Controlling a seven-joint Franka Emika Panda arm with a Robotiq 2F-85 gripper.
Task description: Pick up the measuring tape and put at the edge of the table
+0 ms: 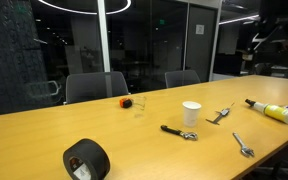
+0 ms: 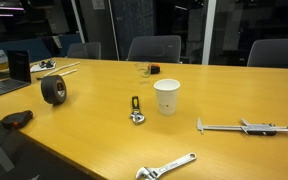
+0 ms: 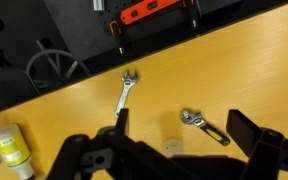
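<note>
The black pincer (image 3: 180,120) is open wide in the wrist view. Its two fingers (image 3: 120,118) are far apart and hold nothing. It hangs over the long yellowish-brown wooden table (image 1: 44,125).

The small black and orange measuring tape (image 1: 125,102) sits on the far side of the table, close to the grey chairs (image 1: 96,86). A small clear glass (image 2: 144,69) stands just beside it. What is in the glass is too small to tell.

A white paper cup (image 2: 166,97) stands upright near the middle of the table. It is well apart from the measuring tape. I cannot tell what is inside it.

A small wrench with a black handle (image 2: 136,110) lies near the cup. A silver wrench (image 3: 127,90) lies flat on the wood. A white and yellow bottle (image 1: 276,112) lies on its side. A big black roll of tape (image 1: 86,160) sits by the near edge.
</note>
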